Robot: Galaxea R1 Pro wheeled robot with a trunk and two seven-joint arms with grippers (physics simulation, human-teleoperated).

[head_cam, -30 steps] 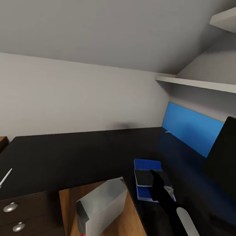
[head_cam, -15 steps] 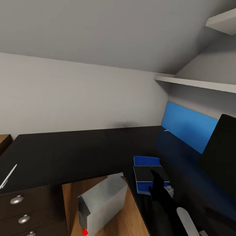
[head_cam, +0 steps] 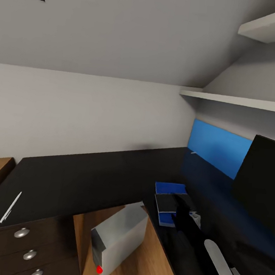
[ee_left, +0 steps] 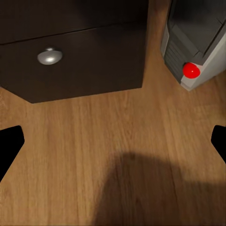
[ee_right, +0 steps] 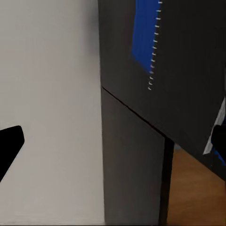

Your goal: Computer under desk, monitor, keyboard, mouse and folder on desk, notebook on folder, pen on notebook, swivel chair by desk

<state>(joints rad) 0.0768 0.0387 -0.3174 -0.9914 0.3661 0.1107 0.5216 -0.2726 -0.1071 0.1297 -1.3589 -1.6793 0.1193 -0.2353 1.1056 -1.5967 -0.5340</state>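
Your right gripper point(head_cam: 180, 207) hangs low over the near end of the notebook point(head_cam: 169, 203), fingers spread wide with nothing between them; in the right wrist view the two dark fingertips point(ee_right: 8, 143) sit at opposite borders, the desk's matte black top running off between them toward the pale wall. Whether a finger grazes the notebook, you can't tell from here. That notebook, a thin dark grey rectangle, lies flat on the bright blue folder point(head_cam: 169, 188), which pokes out beyond it at the far end and along the near edge. Both rest on the desk point(head_cam: 86, 170), just left of the monitor point(head_cam: 262, 181), a wide flat black slab standing at the right.

Your left gripper point(ee_left: 113, 141) is also spread wide and empty, pointed at smooth wooden floor point(ee_left: 94, 141), with a round silver drawer knob point(ee_left: 49, 56) and the computer point(ee_left: 197, 42) ahead of it. The computer point(head_cam: 119, 238), a boxy silver-grey tower with a red button, stands tilted on the floor inside the desk's L.

The pen point(head_cam: 11, 207), thin and white, lies well apart on the desk's left wing above the drawers point(head_cam: 26, 248), close to the front edge. Broad bare black surface stretches between it and the folder.
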